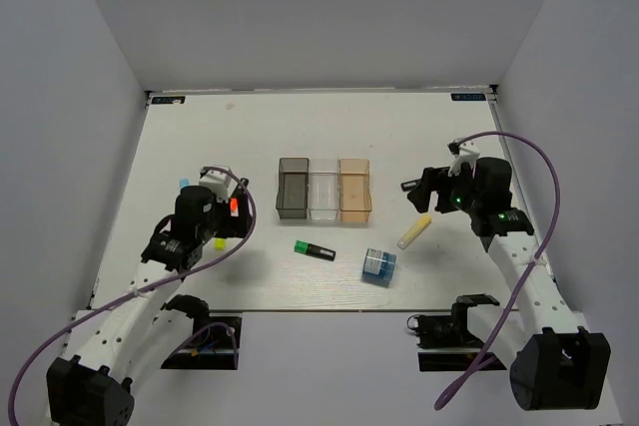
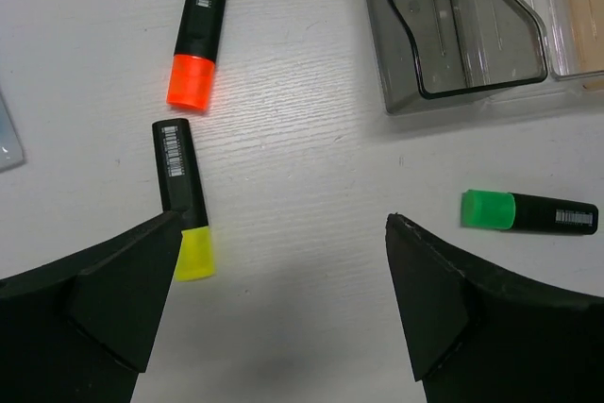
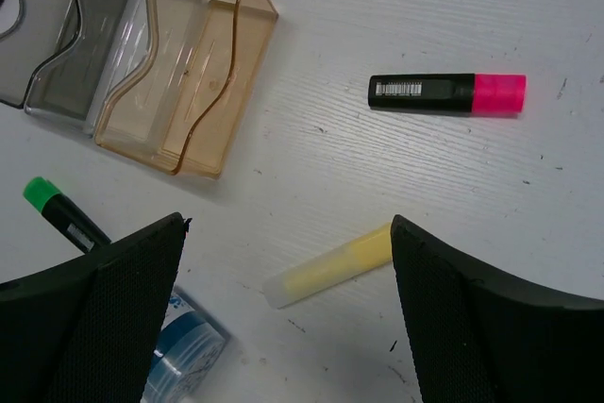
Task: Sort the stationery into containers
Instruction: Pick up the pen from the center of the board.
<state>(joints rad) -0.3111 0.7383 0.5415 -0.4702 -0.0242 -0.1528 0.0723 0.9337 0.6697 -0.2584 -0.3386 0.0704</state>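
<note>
Top external view, read from the left. My left claw (image 2: 283, 224) hangs wide and empty above the orange-capped marker (image 2: 196, 35) and yellow-capped marker (image 2: 184, 200); I judge the jaws are spread to straddle one. At mid-table the grey bin (image 1: 281, 190), clear bin (image 1: 324, 215) and amber bin (image 3: 217, 129) stand side by side in a row. All look empty, and either arm can probably reach them. Nearer me lie the green-capped marker (image 1: 315, 249), blue tub (image 1: 378, 265) and pale yellow stick (image 1: 414, 231). My right claw (image 3: 288, 224), just as wide and holding nothing, hovers over that stick. The pink-capped marker (image 3: 448, 92) lies apart from it.
</note>
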